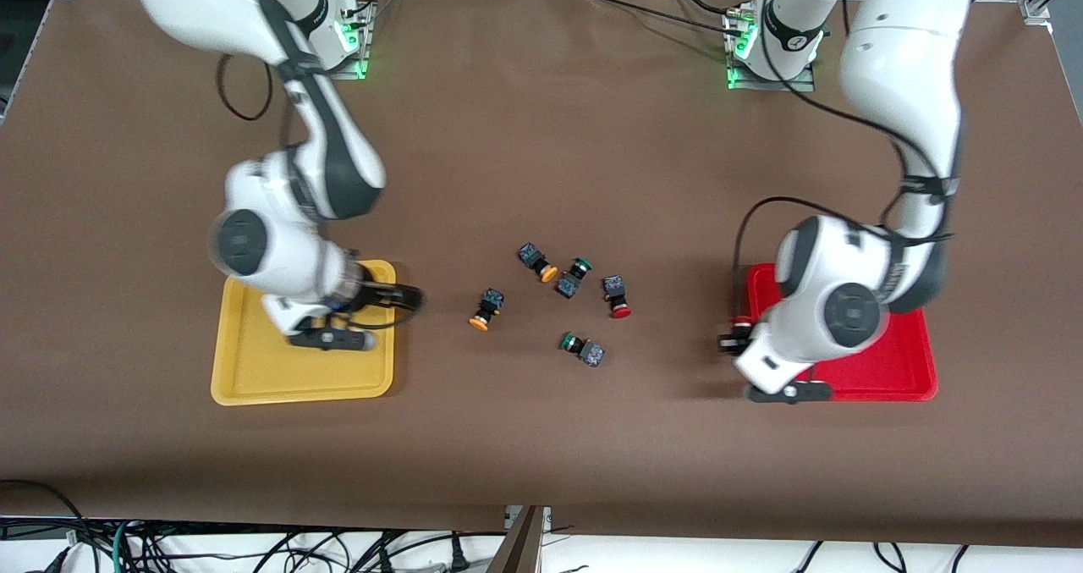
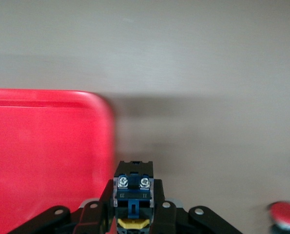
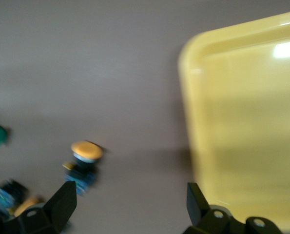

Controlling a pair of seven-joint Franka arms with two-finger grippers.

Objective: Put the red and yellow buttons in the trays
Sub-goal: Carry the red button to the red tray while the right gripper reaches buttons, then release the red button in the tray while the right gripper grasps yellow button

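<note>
The shallow, glossy yellow plastic tray and its red twin lie on the matte brown table, nearest the front camera. The left gripper, over the red tray's rim, clamps 1 black-bodied button. The right gripper, spread and empty, is over the yellow tray's edge. Between the trays lie 2 yellow-capped buttons, 1 red-capped button and 2 green-capped buttons.

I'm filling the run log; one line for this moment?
left gripper: shut on button, beside red tray | right gripper: open, over yellow tray edge
</note>
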